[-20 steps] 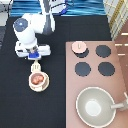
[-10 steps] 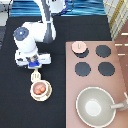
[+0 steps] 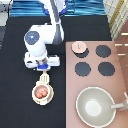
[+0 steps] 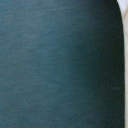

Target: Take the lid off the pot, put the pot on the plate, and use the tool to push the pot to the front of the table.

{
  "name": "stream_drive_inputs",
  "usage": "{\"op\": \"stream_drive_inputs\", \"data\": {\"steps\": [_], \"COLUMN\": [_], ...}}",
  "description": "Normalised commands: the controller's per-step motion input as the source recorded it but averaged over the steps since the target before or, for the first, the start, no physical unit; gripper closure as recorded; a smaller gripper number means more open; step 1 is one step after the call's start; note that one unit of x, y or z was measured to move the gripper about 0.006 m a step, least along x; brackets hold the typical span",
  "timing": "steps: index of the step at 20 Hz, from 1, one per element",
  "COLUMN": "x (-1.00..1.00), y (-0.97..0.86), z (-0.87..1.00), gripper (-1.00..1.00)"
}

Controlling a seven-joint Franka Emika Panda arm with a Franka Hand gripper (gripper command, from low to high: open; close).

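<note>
Desk (image 3: 15, 95): a large black top is seen from above, with a brown stove panel (image 3: 120, 75) set into the exterior view's right part and four black burners carried on it.

Grey sink (image 3: 95, 106): a large basin with a tap is placed on the stove panel at the exterior view's bottom right, well apart from the work and blocking nothing.

Gripper (image 3: 44, 66): it is held low over the desk at the exterior view's left of centre, at the tool's handle end. It is closed, and the tool is gripped. In the wrist view only a dark teal surface is shown.

Plate (image 3: 35, 98): a cream plate is laid on the black top below the gripper in the exterior view; only its rim is visible around the pot.

Pot (image 3: 42, 92): the small pot with a reddish-brown inside is set on the plate, uncovered, so two steps are judged done.

Lid (image 3: 78, 47): the pale-pink disc with a centre knob is parked on the stove panel's top-left burner, apart from the pot and out of the pushing path.

Tool (image 3: 45, 77): the cream spatula is lined up between gripper and pot, its head apparently touching the pot's upper edge, as suits a push toward the exterior view's bottom.
</note>
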Motion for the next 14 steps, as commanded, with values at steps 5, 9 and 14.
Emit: {"op": "stream_drive_inputs", "data": {"steps": [5, 9, 14], "x": [0.92, 0.85, 0.69], "y": [-0.29, -0.47, -0.38], "z": [0.14, 0.21, 0.34], "gripper": [1.0, 1.0, 1.0]}}
